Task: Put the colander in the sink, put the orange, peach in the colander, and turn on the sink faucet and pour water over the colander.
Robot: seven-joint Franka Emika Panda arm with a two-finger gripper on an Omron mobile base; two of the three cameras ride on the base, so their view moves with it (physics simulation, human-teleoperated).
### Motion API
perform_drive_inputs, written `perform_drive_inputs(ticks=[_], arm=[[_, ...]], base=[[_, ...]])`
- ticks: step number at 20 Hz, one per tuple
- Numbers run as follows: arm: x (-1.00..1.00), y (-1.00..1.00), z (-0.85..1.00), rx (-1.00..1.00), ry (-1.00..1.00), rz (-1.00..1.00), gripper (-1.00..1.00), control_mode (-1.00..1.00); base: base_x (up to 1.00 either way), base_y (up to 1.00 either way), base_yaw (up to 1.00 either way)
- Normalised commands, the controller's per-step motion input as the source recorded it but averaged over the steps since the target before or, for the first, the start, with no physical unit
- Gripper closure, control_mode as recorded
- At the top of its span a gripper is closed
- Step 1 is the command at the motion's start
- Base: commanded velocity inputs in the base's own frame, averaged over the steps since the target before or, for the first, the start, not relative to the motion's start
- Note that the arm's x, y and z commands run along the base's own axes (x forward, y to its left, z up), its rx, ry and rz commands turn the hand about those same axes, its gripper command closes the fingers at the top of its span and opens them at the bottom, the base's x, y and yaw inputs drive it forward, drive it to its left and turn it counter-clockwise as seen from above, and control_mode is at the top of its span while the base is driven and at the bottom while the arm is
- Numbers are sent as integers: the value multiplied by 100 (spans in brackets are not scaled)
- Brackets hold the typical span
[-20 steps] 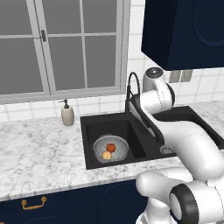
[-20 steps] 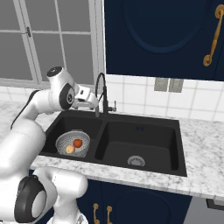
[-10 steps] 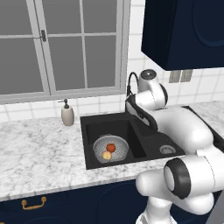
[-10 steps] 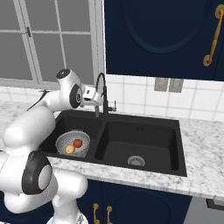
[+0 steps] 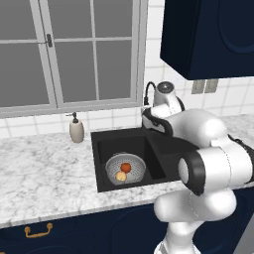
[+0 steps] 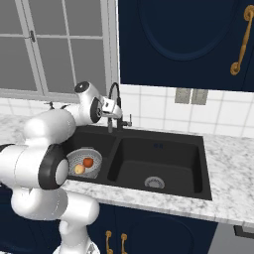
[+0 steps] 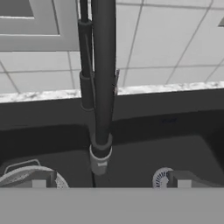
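Observation:
The grey mesh colander [image 5: 135, 172] [image 6: 93, 157] stands in the left basin of the black sink [image 5: 101, 149] [image 6: 168, 156]. Inside it lie the red-orange orange [image 5: 126, 167] [image 6: 88, 161] and the paler peach [image 5: 121, 176] [image 6: 79, 169]. My gripper [image 6: 115, 107] [image 7: 111, 180] is open, held up at the black gooseneck sink faucet [image 5: 148, 91] [image 6: 114, 89]. In the hand view the faucet's spout [image 7: 103, 87] runs down between my spread fingertips [image 7: 40, 179], with nothing gripped. I see no water running. The colander's rim [image 7: 19, 174] peeks in at the lower left of that view.
A beige soap dispenser [image 5: 76, 129] stands on the marble counter [image 5: 44, 168] left of the sink. The right basin has a silver drain [image 6: 155, 182] [image 7: 160, 177]. Behind the faucet are the tiled wall and the window [image 5: 74, 54]; dark cabinets [image 6: 178, 39] hang above.
The arm has swung the hand closer to the faucet, so the spout now lies between the fingers. The colander and both fruits have not moved, and the jaws stay open.

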Motion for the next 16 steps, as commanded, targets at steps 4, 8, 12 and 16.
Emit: perform_drive_inputs(ticks=[4, 8, 12, 16], arm=[[61, 0, -20, 3, 0, 0, -100, -100], [58, 0, -25, 0, 0, 0, -100, -100], [49, 0, -21, 0, 0, 0, -100, -100], [40, 6, -17, 0, 0, 0, -100, -100]], base=[[0, 0, 0], [0, 0, 0], [0, 0, 0], [0, 0, 0]])
